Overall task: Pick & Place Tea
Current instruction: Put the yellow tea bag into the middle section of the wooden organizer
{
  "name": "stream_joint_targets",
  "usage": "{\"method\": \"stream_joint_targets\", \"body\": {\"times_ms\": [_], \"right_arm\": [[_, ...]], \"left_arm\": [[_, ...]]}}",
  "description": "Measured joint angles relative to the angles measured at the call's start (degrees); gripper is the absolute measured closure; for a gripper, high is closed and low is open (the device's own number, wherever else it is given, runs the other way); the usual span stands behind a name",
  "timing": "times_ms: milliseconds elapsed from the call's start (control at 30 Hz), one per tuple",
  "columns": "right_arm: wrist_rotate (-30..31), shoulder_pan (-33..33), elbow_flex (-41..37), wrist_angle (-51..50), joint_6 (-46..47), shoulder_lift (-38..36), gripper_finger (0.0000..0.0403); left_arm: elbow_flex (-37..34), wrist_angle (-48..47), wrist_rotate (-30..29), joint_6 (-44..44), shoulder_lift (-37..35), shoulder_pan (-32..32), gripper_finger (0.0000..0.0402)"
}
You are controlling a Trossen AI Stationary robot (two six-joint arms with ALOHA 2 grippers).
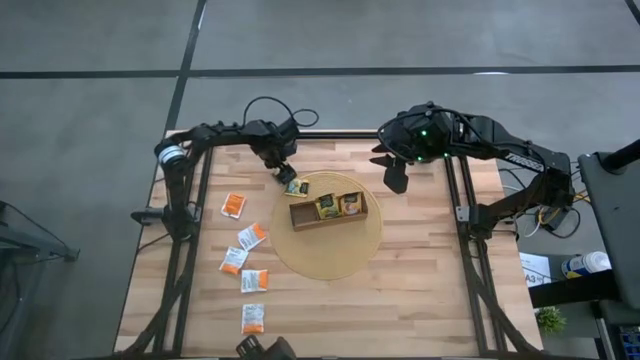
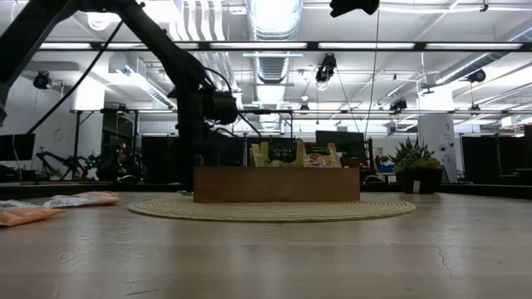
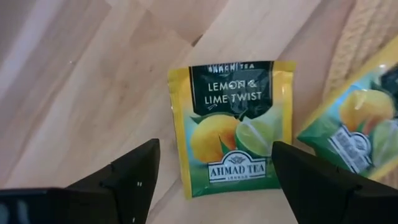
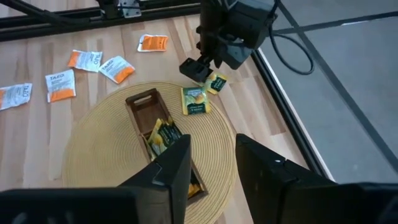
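Yellow-green tea sachet (image 3: 231,127) lies flat beneath my left gripper's (image 3: 214,171) wide fingers; right fingers narrow; I risk pinching only table (image 3: 81,93).

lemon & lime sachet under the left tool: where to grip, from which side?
Judging by its pose, straight down: the lemon and lime sachet lies flat on the wooden table, centred between the open left tool. Pinch its two side edges; there is no thickness to grab elsewhere.
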Motion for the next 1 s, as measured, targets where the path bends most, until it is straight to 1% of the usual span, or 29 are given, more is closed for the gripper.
{"method": "stream_joint_targets", "body": {"times_ms": [233, 333, 433, 633, 667, 700, 867, 1000], "right_arm": [[-0.01, 0.04, 0.0, 0.0, -0.15, 0.0, 0.0284], [0.0, 0.04, 0.0, 0.0, -0.17, 0.0, 0.0286], [-0.01, 0.04, 0.0, 0.02, -0.17, 0.0, 0.029], [-0.02, 0.04, 0.0, 0.18, -0.32, 0.0, 0.0301], [-0.03, 0.04, 0.0, 0.2, -0.44, 0.0, 0.0303], [-0.03, 0.04, 0.0, 0.24, -0.43, 0.0, 0.0305], [-0.15, 0.04, -0.01, 1.39, -0.27, 0.0, 0.0316], [-0.21, 0.04, -0.02, 4.34, 0.05, 0.0, 0.0323]], "left_arm": [[0.26, 0.31, -0.46, -1.02, 2.73, -0.07, 0.0103], [0.26, 0.09, -0.66, -1.03, 3.58, -0.15, 0.013], [0.24, 0.0, -1.4, -1.04, 3.79, -0.13, 0.019], [0.14, 0.03, -2.08, -1.01, 3.21, -0.13, 0.0358], [0.13, 0.03, -2.02, -1.04, 3.17, -0.13, 0.0378], [0.14, -0.02, -1.99, -1.03, 3.1, -0.13, 0.0386], [1.92, -2.33, -2.0, -1.37, 2.46, -0.13, 0.0387], [5.69, -5.14, -1.36, -1.98, -0.72, -0.45, 0.0387]]}}
